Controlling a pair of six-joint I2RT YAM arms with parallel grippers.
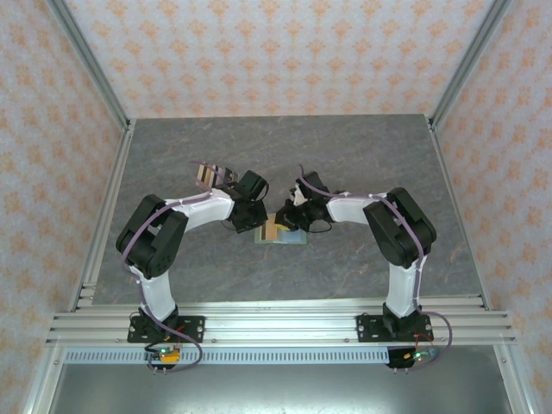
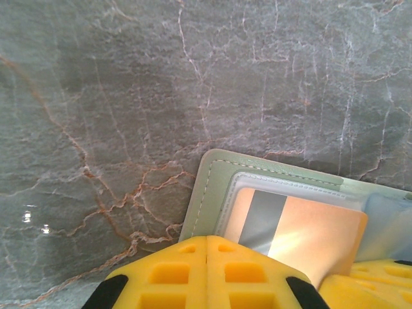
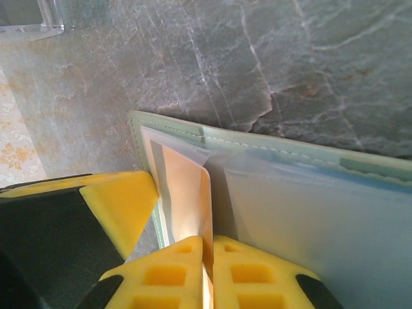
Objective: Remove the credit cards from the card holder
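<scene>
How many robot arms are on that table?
2: the left arm at near left, the right arm at near right, both reaching to the card holder mid-table.

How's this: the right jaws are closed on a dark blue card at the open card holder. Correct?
No. The card between the right jaws is tan-orange, as the right wrist view shows; they are closed on it at the open card holder.

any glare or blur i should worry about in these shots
Left wrist: glare whitens the middle of the orange card under the card holder's clear window. Right wrist: the card glows overexposed where the right gripper pinches it. Top external: even light, soft shadows.
</scene>
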